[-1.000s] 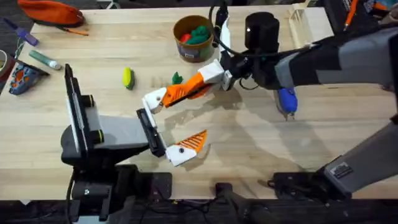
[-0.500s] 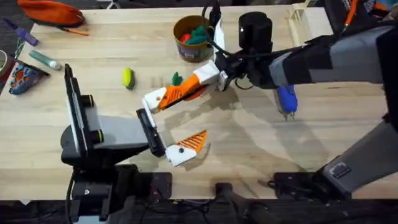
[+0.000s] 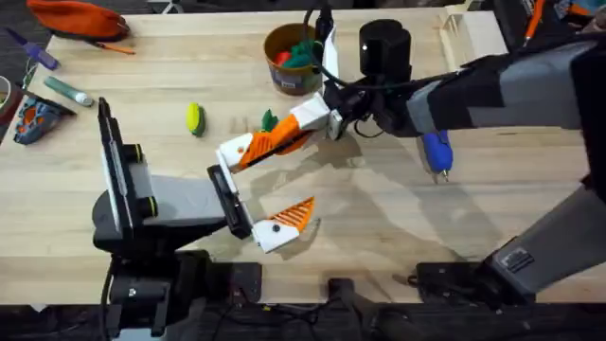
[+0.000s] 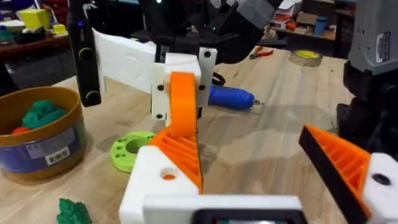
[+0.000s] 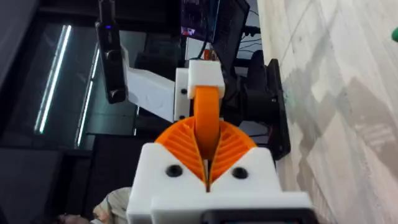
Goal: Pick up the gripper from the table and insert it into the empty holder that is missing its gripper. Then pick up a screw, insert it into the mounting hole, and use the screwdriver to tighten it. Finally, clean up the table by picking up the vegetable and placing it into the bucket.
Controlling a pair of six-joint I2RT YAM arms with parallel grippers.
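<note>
Orange gripper [image 5: 206,118]: pinched between the closed pads of the right gripper [image 3: 265,142], pressed up against the white holder [image 4: 152,183]. Looks like the holder is one finger of the left gripper [image 4: 249,149], which stands wide open. Seems partly seated at best; cannot tell whether fully home. So judged to be in the first step, insertion under way and not yet let go.

Left to do: screw, tightening, clean-up. Orange shows through the holder's hole, with no screw in it. No screw made out on the table. Screwdriver [image 3: 436,152] lies on the table, well apart from both grippers, beneath the right arm.

Bucket [image 3: 276,78] stands behind the right wrist, already holding green and red pieces. On the table: a yellow-green vegetable [image 3: 193,118] out in the open, and a small green one [image 3: 269,119] just beside the right fingers. Green disc [image 4: 130,149] lies near the bucket. Right arm spans the middle and covers the way to the screwdriver.
</note>
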